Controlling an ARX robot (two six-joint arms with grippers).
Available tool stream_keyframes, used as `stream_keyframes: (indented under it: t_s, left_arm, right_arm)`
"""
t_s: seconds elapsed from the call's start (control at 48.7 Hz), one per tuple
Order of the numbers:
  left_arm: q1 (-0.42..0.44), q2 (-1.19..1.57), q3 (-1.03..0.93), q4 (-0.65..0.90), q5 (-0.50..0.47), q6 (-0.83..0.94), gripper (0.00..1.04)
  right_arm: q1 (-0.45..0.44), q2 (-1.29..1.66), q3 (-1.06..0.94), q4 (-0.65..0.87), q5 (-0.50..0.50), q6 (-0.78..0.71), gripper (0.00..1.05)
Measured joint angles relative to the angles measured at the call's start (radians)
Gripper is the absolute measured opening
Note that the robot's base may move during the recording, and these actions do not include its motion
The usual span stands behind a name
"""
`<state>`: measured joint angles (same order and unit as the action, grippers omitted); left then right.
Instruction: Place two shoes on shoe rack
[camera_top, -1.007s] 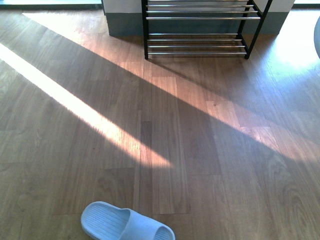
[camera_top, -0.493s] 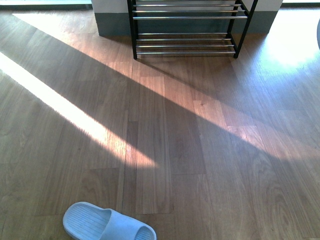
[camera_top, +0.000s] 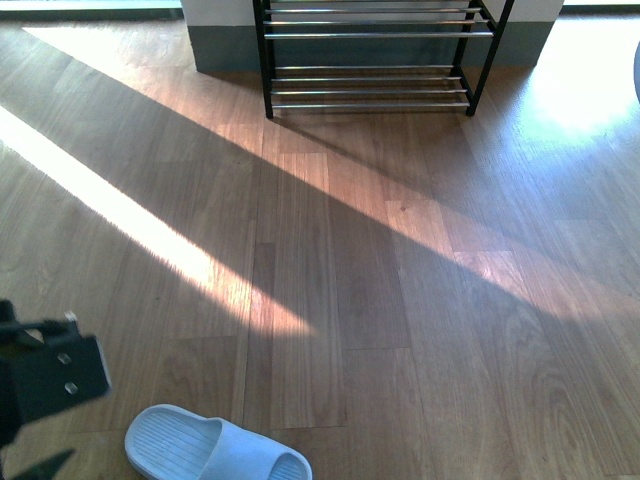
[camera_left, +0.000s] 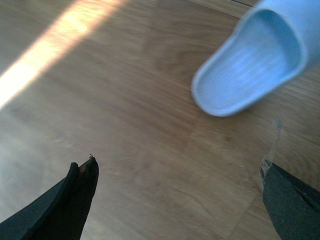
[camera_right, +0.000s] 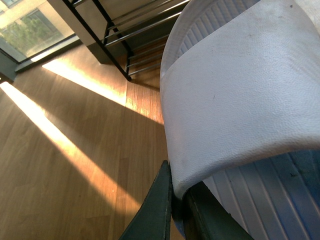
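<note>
Floor (camera_top: 400, 300): smooth wood planks; a nudged shoe may skid.
Shoe rack (camera_top: 368, 60): top centre, front view; thin chrome bars, gaps could tip a shoe.
Held slide (camera_right: 240, 90): pebbled rubber strap; right gripper (camera_right: 177, 200) clamps only its edge, so it may slip.
Floor slide (camera_top: 215, 448): lower left, ribbed pale-blue rubber.
Left gripper (camera_left: 177, 170): jaws apart, empty, close to that shoe.

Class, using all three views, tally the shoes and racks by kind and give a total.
Pale blue rubber slides: 2, one lying free, one gripped by the right hand
Black metal shoe rack with chrome bars: 1
Total: 3
</note>
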<state>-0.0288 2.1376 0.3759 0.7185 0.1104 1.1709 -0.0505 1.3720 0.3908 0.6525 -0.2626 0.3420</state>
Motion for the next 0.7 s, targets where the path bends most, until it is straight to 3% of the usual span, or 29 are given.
stream_keyframes:
  t_s: [0.308, 0.699]
  left_arm:
    - [-0.114, 0.479, 0.257, -0.063, 0.092, -0.040, 0.95]
    - [-0.153, 0.687, 0.409, -0.093, 0.150, -0.125, 0.95]
  right_arm:
    - [0.000, 0.000, 0.000, 0.000, 0.000, 0.000, 0.02]
    - [0.000, 0.000, 0.000, 0.000, 0.000, 0.000, 0.02]
